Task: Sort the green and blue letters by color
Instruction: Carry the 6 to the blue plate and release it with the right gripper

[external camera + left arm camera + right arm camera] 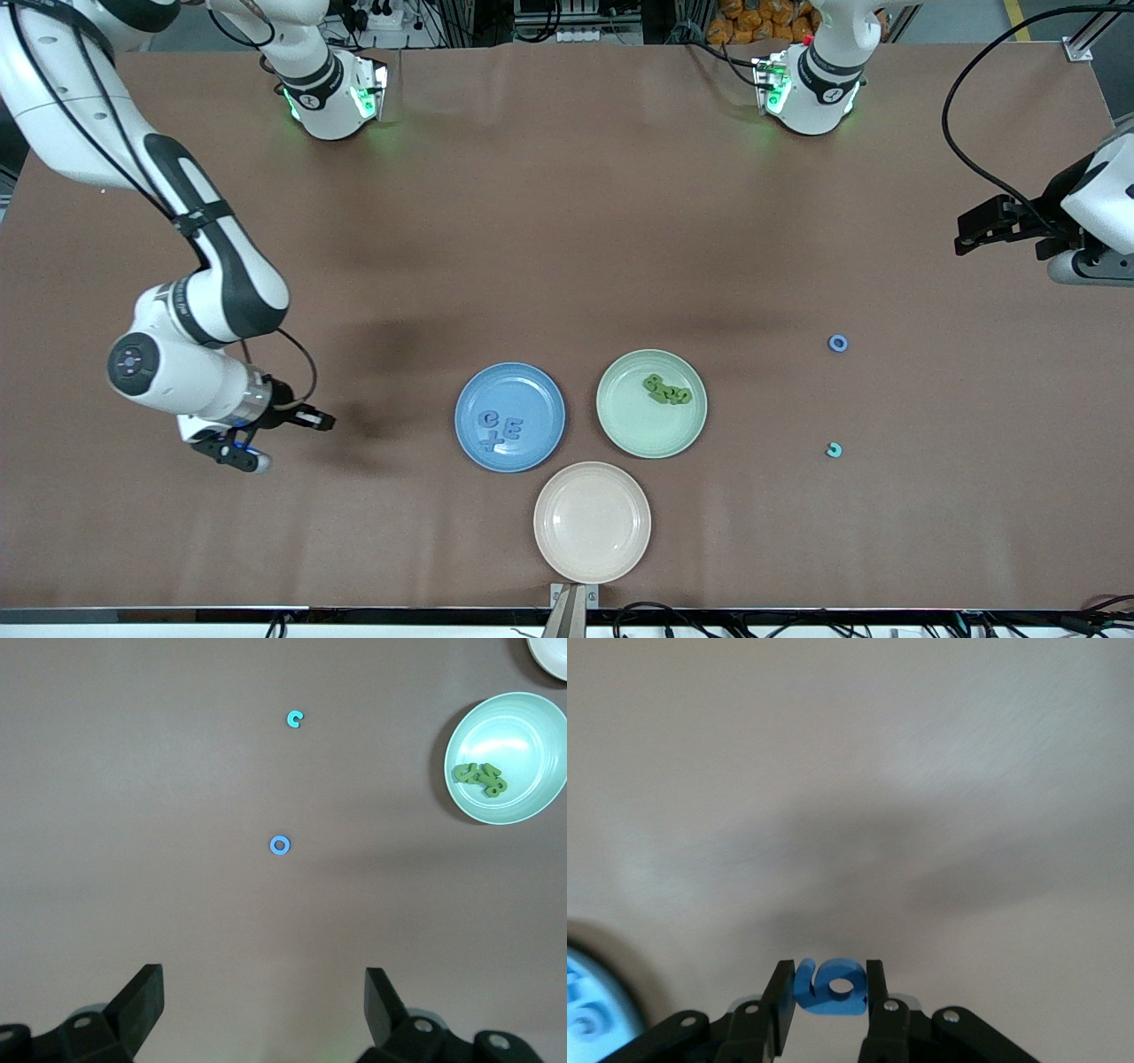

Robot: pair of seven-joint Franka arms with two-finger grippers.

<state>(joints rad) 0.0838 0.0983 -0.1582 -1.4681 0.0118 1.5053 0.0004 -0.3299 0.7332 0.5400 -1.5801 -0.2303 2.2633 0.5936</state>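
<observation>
One blue letter (830,986) in right gripper (826,992).

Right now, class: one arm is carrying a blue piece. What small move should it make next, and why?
Probably carry the right end effector, shut on a blue piece, over the blue plate and let go there. That plate already holds blue letters, and the green plate holds the green ones.

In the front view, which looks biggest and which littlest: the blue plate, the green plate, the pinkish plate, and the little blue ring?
1. Pinkish plate, biggest by a sliver, though it lies nearest the camera, so that may be why.
2. Blue plate and green plate: they look alike, so no ranking.
3. Little blue ring, by far the smallest.
</observation>
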